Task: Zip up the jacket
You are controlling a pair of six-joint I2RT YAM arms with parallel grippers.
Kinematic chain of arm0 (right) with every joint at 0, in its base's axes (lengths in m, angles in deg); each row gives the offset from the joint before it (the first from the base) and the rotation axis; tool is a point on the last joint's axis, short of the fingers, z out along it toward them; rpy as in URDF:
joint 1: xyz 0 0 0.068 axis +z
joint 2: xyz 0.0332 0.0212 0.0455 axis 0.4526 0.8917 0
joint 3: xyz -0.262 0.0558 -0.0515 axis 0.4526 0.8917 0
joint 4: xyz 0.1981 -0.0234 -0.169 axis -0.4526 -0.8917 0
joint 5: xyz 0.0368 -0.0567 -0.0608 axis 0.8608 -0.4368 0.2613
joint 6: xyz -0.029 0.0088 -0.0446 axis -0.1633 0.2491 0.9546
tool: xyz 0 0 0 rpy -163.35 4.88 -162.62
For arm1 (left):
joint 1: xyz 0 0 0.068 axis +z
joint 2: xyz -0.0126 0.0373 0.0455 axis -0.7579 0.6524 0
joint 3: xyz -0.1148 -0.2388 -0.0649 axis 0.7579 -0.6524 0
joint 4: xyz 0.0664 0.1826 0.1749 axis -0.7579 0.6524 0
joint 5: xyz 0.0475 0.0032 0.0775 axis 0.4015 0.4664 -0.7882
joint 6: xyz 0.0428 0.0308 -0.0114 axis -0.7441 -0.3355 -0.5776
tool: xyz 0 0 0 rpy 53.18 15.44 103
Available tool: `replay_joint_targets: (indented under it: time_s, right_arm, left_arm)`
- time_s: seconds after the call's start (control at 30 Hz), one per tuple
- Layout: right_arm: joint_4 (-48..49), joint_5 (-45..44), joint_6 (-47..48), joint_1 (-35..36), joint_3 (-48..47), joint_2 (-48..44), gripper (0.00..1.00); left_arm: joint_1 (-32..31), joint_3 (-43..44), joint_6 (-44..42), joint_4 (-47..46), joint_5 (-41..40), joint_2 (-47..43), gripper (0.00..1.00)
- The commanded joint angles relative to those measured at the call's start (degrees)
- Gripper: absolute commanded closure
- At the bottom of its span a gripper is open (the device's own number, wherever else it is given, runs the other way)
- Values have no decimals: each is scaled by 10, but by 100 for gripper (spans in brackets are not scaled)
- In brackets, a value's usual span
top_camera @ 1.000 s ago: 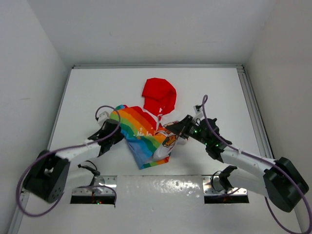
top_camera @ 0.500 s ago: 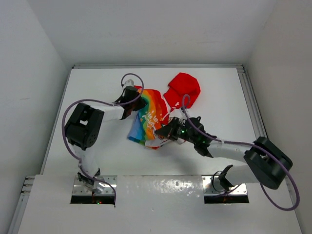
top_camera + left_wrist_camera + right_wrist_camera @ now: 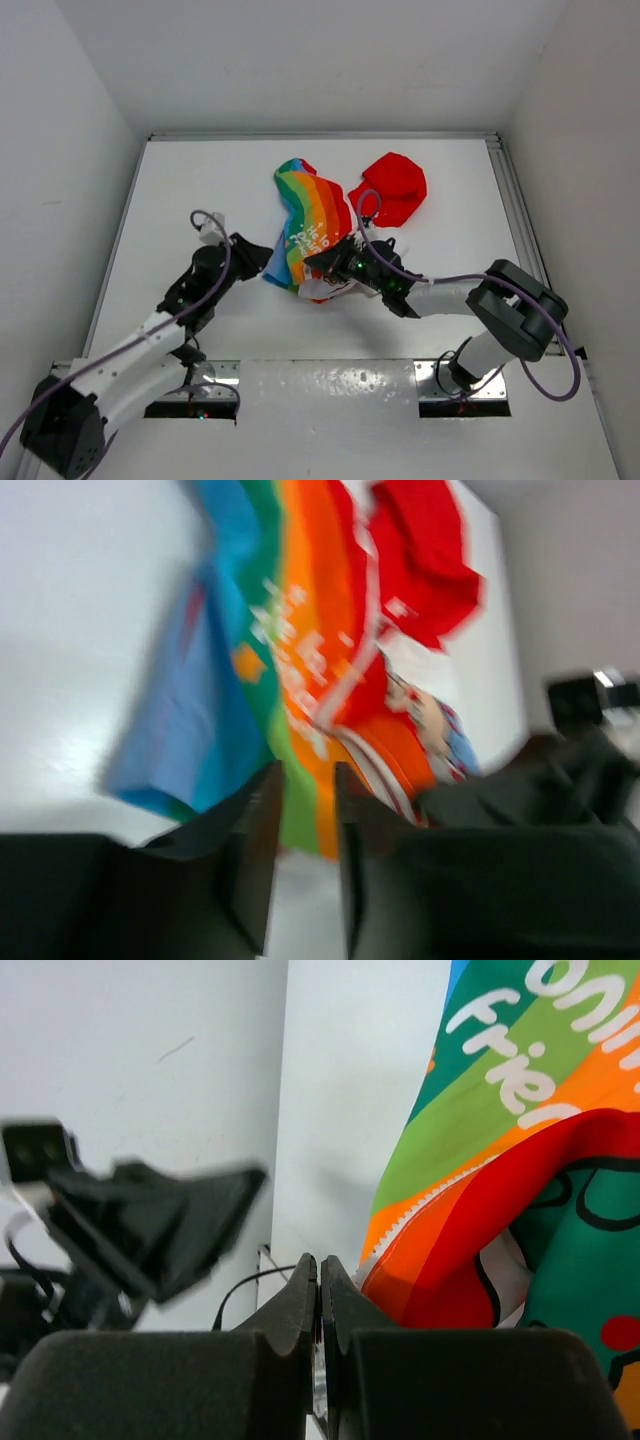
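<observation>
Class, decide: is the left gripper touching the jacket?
Cannot tell. The top view puts the left gripper right beside the jacket, at its blue edge; the left wrist view is too blurred.

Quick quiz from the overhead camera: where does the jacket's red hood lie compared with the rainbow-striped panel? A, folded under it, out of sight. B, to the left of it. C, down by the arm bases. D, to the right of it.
D: in the top view the red hood lies in plain sight on the table, to the right of the rainbow panel and far from the arm bases.
</observation>
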Motion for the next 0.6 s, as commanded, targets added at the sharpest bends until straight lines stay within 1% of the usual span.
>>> replay_joint_targets:
  time_s: [0.0, 0.03, 0.07, 0.1, 0.13, 0.17, 0.23, 0.27, 0.37, 0.43, 0.5, 0.57]
  right_arm:
    - [46, -41, 5, 1, -15, -5, 100]
    - [48, -40, 5, 1, -15, -2, 100]
    - [50, -37, 3, 0, -16, -1, 100]
    - [51, -33, 3, 0, -15, -3, 100]
    - [53, -25, -3, 0, -13, -5, 100]
    - [54, -22, -6, 1, -7, -8, 100]
    - [57, -19, -17, 1, 1, -13, 100]
    - [56, -18, -19, 1, 8, -19, 100]
    - [63, -18, -28, 1, 20, -26, 100]
    - [70, -18, -37, 1, 23, -26, 100]
    - [84, 1, -49, 1, 33, -27, 100]
    - [102, 3, -56, 1, 44, -28, 100]
  left_arm:
    - [-19, -72, 98, -1, 130, -76, 72]
    - [-24, -117, 139, -27, 152, -94, 67]
    - [-43, -136, 154, -80, 167, -97, 62]
    - [-52, -151, 164, -102, 179, -98, 54]
    - [-65, -162, 155, -120, 177, -91, 52]
    - [-88, -161, 151, -131, 170, -85, 51]
    - [-103, -156, 138, -159, 169, -65, 50]
    - [-116, -156, 138, -188, 169, -59, 49]
    - [-124, -164, 140, -242, 169, -36, 47]
    - [-125, -164, 131, -259, 160, -22, 47]
    - [-125, -160, 126, -279, 155, -7, 47]
    - [-128, -163, 138, -313, 142, 5, 45]
